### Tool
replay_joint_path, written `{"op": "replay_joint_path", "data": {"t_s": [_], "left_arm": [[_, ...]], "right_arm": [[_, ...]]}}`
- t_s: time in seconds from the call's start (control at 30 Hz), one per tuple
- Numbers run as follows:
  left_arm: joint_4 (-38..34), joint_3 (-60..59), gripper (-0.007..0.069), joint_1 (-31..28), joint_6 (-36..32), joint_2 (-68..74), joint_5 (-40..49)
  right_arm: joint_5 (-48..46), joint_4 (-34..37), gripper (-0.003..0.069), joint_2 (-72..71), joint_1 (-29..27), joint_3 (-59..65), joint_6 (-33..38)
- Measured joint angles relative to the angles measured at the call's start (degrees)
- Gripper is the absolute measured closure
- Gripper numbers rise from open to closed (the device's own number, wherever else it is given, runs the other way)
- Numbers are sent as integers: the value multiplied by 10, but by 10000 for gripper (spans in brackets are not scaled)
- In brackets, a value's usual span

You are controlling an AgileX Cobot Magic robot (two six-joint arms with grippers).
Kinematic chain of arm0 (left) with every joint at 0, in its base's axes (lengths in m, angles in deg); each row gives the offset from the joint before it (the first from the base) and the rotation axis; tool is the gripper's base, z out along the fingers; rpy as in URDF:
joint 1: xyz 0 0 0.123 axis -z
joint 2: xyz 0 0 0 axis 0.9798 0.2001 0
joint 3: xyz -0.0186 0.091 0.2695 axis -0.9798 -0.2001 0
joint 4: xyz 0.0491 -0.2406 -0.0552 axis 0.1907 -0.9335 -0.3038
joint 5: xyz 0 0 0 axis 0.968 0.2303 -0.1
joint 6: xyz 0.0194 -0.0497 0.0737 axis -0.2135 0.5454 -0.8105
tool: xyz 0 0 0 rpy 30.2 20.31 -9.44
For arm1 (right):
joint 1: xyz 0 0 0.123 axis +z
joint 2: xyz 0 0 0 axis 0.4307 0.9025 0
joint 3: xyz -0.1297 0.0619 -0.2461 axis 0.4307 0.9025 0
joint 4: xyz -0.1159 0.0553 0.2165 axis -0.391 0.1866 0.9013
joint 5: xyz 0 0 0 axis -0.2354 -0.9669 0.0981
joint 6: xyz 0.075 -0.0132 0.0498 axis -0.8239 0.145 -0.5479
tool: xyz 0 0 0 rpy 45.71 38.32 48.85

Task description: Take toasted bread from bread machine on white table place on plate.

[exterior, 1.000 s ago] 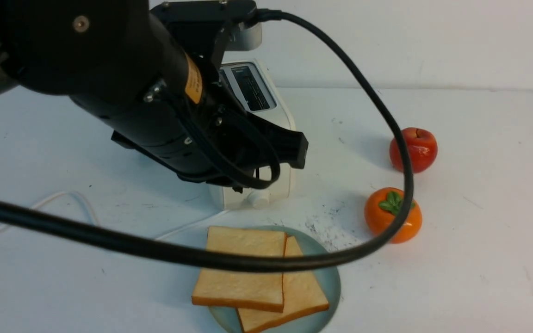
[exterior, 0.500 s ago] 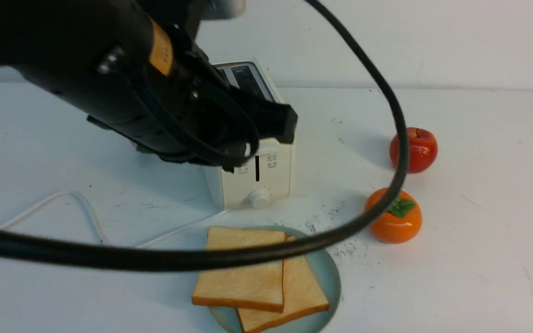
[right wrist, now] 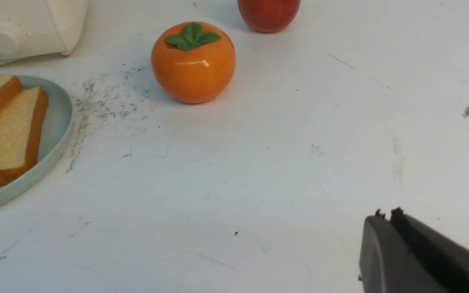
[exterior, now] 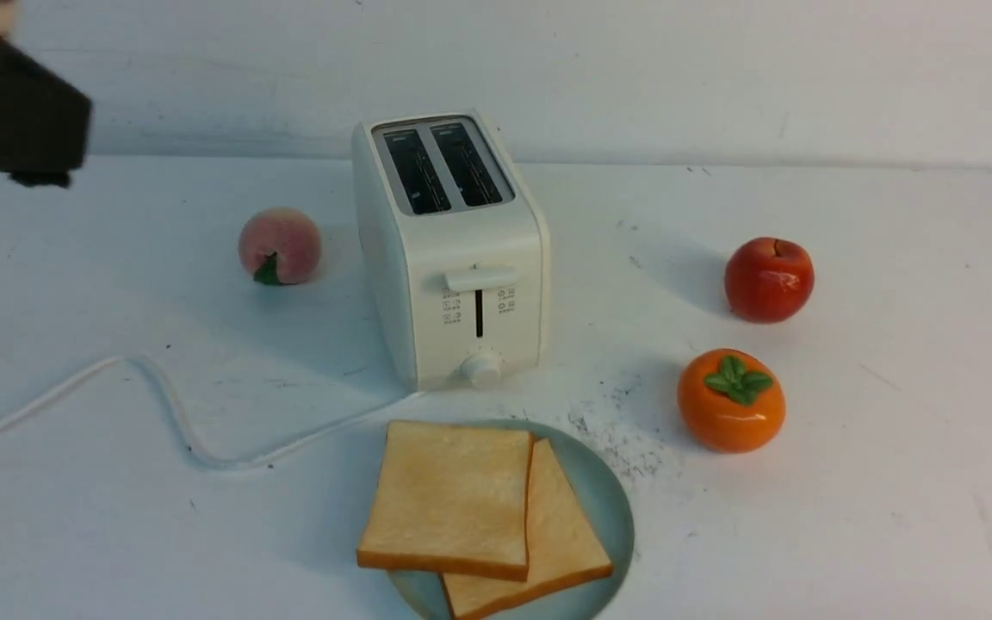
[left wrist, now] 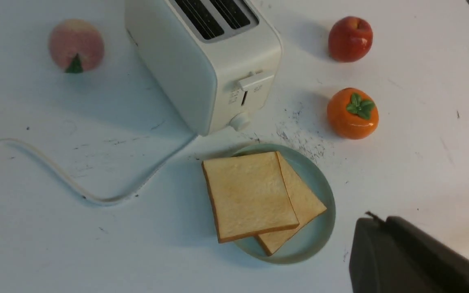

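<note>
Golden toasted bread, two overlapping slices, lies flat on the plate, at 6 o'clock from the bread machine on the white table. Both toaster slots are vacant. In the front view, the left gripper hangs at 10 o'clock from the toast, well apart and raised. In its wrist view, the left gripper has its jaws pressed together, grasping nothing. The right gripper also appears clenched and empty, well apart from the plate, past the orange persimmon.
</note>
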Motion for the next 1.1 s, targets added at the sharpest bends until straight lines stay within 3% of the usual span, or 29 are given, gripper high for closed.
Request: {"op": "replay_joint_path", "data": {"t_s": [0.27,0.4,0.5,0.6,0.8,1.1], "left_arm": [[8,-212,636,0,3,-177,0],[1,-336,634,0,43,-254,-3],[1,-427,631,0,87,-304,-75],[18,-516,627,0,129,-337,-262],[20,-577,624,0,146,-338,-461],[22,-599,617,0,149,-338,-481]], "right_arm": [[0,0,635,0,0,0,0],[0,0,629,0,0,0,0],[0,0,625,0,0,0,0],[0,0,619,0,0,0,0],[0,0,616,0,0,0,0],[0,0,615,0,0,0,0]]}}
